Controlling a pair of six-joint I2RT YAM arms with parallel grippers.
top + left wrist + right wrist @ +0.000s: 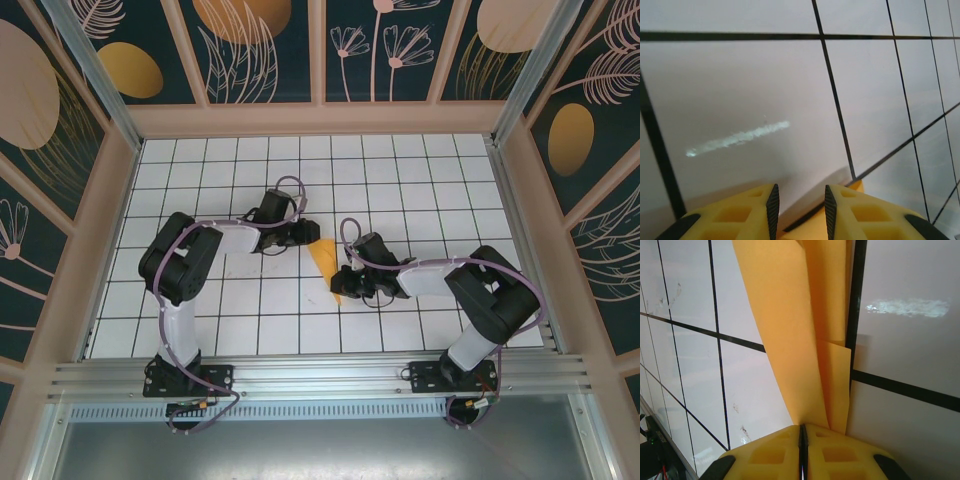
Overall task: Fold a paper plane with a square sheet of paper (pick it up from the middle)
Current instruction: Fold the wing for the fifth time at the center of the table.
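Low in the overhead frame, the two arm bases sit bolted to a metal rail (pixel 320 372), and both arms reach up the frame over the white gridded table (pixel 400 180). The left gripper (pixel 308 235) is just left of centre and the right gripper (pixel 340 280) is a little lower and to its right. Between them lies the orange paper (pixel 325 262), folded into a narrow pointed shape, with its wide end up by the left gripper and its tip down by the right one. Dark panels with leaf and oval patterns (pixel 250 50) wall the table in.

From the left wrist camera, the left gripper (pixel 801 192) shows at the bottom edge with its yellow fingers (pixel 740 212) parted by a narrow gap. A corner of the orange paper (pixel 858 186) peeks out just behind the right-hand finger, and more orange shows low in the gap. Whether the fingers touch the paper cannot be told. White tiles with black lines fill the upper frame, and a pale glare streak lies left of centre.

From the right wrist camera, the right gripper (pixel 802 427) has its yellow fingers (pixel 770 452) pressed together at the bottom centre, pinching the near end of the orange paper (pixel 790 340). The paper runs from the fingertips to the top edge, widening as it goes, with layered folds along its right side beside a black grid line.
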